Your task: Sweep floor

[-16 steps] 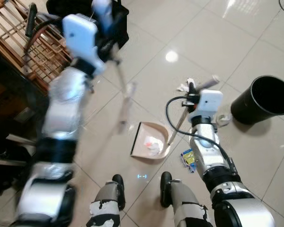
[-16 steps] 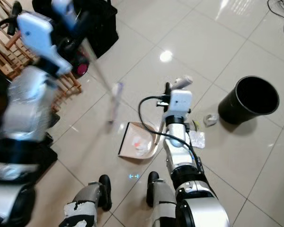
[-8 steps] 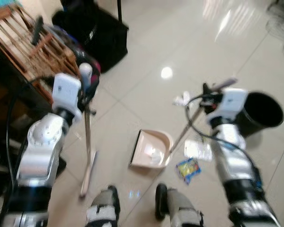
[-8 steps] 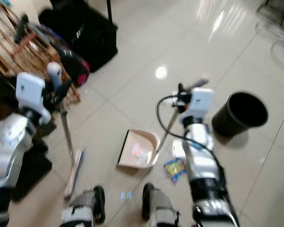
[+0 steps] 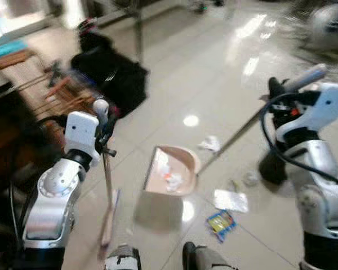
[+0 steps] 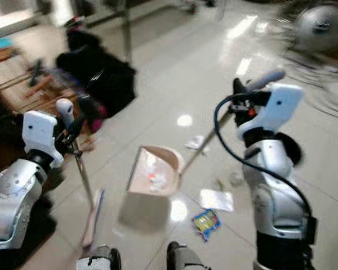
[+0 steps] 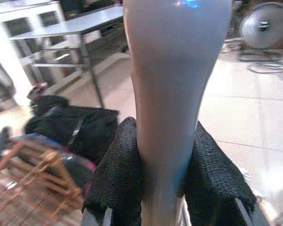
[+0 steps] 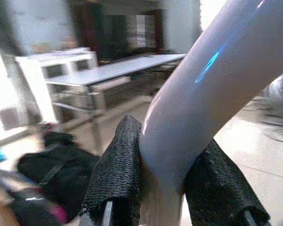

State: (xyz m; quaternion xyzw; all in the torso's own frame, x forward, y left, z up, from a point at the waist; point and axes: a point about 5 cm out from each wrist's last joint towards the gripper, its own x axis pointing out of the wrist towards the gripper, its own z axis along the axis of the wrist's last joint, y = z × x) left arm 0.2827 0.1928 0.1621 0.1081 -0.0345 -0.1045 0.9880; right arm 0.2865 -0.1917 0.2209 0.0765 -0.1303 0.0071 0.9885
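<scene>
My left gripper (image 5: 105, 125) is shut on the grey grip of a broom (image 5: 107, 169) that stands nearly upright, its brush head (image 5: 109, 221) on the tiles at my left. Black fingers (image 7: 117, 175) clamp that grip (image 7: 174, 70) from both sides. My right gripper (image 5: 277, 94) is shut on the long handle (image 5: 306, 77) of a beige dustpan (image 5: 170, 175), which hangs tilted above its shadow on the floor with white and pink scraps inside. Loose litter lies nearby: a crumpled white paper (image 5: 210, 143), a clear wrapper (image 5: 231, 200) and a blue-yellow packet (image 5: 221, 221).
Black bags (image 5: 115, 76) and a wooden rack (image 5: 62, 93) stand at the left. A black bin (image 5: 268, 169) is mostly hidden behind my right arm. A fan (image 5: 327, 22) sits at the far right and table legs (image 5: 138, 34) at the back. Glossy tiles stretch ahead.
The camera has tilted up and the view is blurred. My right arm has risen and lifted the dustpan off the floor. The broom stays upright in my left gripper.
</scene>
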